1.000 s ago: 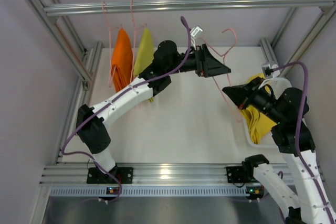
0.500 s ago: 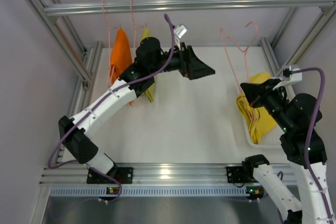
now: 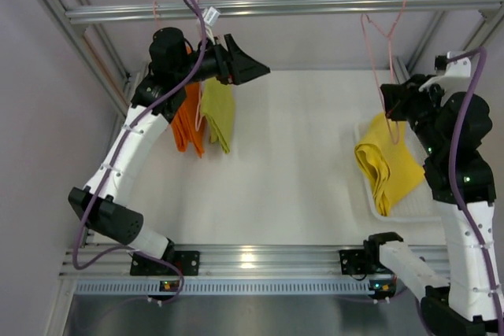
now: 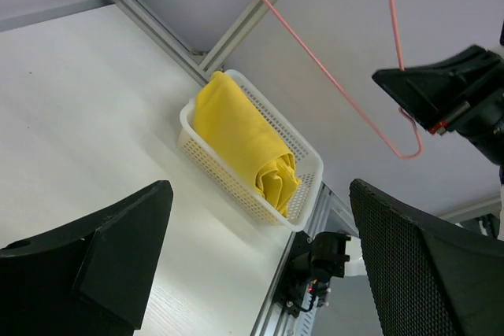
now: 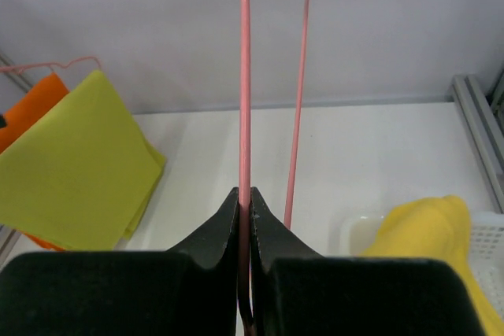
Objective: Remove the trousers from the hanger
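The orange trousers (image 3: 183, 120) and the yellow-green trousers (image 3: 219, 112) hang folded on pink hangers from the top rail (image 3: 315, 5) at the back left. The yellow trousers (image 3: 390, 167) lie in a white basket (image 3: 370, 202) at the right. My left gripper (image 3: 246, 65) is open and empty, held high just right of the yellow-green trousers. My right gripper (image 3: 391, 101) is shut on the wire of an empty pink hanger (image 3: 384, 33) and holds it upright above the basket. The right wrist view shows the jaws (image 5: 244, 194) closed on that wire (image 5: 244, 76).
Aluminium frame posts stand at both back corners, and a frame rail (image 3: 252, 257) runs along the near edge. In the left wrist view the basket (image 4: 236, 194) with the yellow trousers (image 4: 240, 139) sits by the table's edge, under the hanger (image 4: 331, 76).
My left arm has swung left and up, from the table's middle to the hanging trousers. My right arm has lifted the empty hanger up and to the right, above the basket.
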{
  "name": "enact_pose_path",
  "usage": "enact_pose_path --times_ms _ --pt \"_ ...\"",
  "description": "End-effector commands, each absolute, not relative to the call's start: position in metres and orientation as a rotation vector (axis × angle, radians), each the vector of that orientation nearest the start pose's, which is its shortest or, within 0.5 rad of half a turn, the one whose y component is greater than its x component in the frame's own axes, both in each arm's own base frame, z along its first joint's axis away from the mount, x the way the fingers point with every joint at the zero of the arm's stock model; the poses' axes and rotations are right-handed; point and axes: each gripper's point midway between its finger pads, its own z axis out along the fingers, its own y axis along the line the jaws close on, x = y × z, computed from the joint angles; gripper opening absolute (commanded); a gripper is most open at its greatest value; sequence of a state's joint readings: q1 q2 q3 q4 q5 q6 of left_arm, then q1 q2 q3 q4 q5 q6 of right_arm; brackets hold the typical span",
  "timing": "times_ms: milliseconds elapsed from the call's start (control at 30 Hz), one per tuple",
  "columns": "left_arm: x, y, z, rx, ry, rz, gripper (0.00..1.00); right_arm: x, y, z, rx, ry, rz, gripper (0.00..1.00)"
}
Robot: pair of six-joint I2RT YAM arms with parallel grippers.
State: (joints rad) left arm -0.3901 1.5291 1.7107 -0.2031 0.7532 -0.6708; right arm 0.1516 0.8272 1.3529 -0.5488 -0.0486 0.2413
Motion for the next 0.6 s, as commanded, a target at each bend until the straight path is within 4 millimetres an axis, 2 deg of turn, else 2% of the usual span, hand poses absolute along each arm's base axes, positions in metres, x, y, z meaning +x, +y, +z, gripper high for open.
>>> enact_pose_path --times_ms 0,100,167,267,433,567 --pt "0.306 -0.275 0.487 0.531 1.607 -1.305 0.99 0.283 0.052 0.469 0.015 1.553 0.314 0.0" --pt "0.292 -0.266 0.505 0.561 1.538 -1.251 0.99 0.299 0.044 0.472 0.028 1.575 0.32 0.0" --pt "0.292 -0.257 0.512 0.553 1.503 -1.17 0.99 0.307 0.032 0.474 0.048 1.575 0.303 0.0" --pt "0.281 -0.243 0.527 0.556 1.447 -1.091 0.99 0.32 0.023 0.477 0.058 1.581 0.317 0.0" --pt "0.273 -0.232 0.53 0.54 1.434 -1.024 0.99 0.34 0.007 0.475 0.053 1.597 0.308 0.0" --pt "0.28 -0.223 0.521 0.476 1.498 -1.006 0.99 0.356 -0.006 0.453 0.06 1.646 0.296 0.0"
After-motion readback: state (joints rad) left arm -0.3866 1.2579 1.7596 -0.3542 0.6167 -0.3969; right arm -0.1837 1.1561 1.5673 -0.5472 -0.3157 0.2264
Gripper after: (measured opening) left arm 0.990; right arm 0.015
